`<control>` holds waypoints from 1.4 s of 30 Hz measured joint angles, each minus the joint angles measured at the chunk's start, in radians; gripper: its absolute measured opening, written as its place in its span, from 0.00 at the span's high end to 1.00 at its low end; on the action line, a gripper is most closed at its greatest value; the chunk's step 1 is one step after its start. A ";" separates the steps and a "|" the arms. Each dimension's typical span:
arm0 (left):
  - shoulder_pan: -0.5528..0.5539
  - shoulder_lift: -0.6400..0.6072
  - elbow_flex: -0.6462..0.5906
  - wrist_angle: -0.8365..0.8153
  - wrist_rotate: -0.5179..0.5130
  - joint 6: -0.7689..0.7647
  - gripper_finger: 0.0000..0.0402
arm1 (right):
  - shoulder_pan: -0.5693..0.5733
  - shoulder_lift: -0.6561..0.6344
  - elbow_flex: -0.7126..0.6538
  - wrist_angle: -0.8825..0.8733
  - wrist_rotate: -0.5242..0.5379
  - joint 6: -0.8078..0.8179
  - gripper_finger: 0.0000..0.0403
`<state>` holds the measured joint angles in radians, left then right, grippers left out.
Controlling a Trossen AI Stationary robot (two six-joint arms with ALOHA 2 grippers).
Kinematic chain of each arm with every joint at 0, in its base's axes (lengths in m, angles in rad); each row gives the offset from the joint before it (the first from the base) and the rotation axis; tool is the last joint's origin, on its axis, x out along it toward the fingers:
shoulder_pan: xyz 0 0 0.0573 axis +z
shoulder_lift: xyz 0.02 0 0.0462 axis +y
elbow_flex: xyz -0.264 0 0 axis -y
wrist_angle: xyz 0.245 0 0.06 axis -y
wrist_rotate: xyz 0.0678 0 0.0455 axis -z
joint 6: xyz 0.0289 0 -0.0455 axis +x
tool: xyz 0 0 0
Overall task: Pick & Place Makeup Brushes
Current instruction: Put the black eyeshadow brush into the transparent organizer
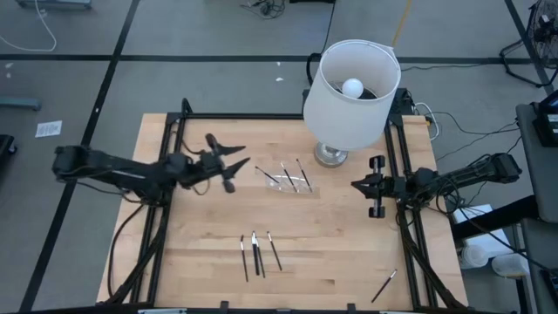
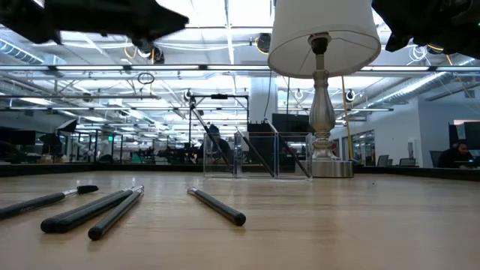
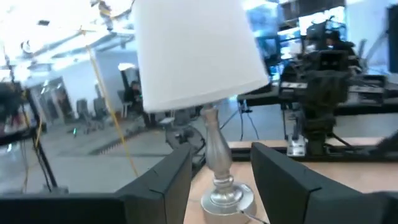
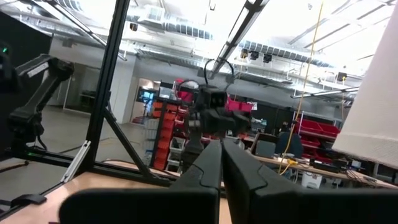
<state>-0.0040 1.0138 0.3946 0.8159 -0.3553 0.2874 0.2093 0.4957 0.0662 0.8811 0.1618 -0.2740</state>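
1. The left gripper (image 1: 234, 163) is raised above the wooden table (image 1: 200, 262), left of centre, its two dark fingers partly open with nothing between them.
2. The right gripper (image 1: 357, 185) sits near the table's right edge, fingers closed together and empty, as the right wrist view shows.
3. A clear, low acrylic holder (image 1: 288, 179) stands at mid-table, just left of the lamp base; three thin dark makeup brushes (image 1: 291, 177) lean inside it.
4. Four further slim black-handled brushes (image 1: 258, 253) lie flat near the front edge, roughly side by side, well apart from the holder.
5. One single brush (image 1: 384, 285) lies at the front right corner, apart from all others.
6. A white-shaded table lamp (image 1: 350, 96) with a silver pedestal stands at the rear right; its shade overhangs the rear edge in the high view.
7. Neither gripper touches any brush.
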 joint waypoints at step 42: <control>-0.019 -0.457 0.000 -0.661 0.101 -0.073 0.92 | 0.279 0.936 0.787 -0.627 0.600 0.333 1.00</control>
<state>-0.0231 0.5564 0.3950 0.1546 -0.2546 0.2145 0.4887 1.4322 0.8534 0.2538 0.7614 0.0586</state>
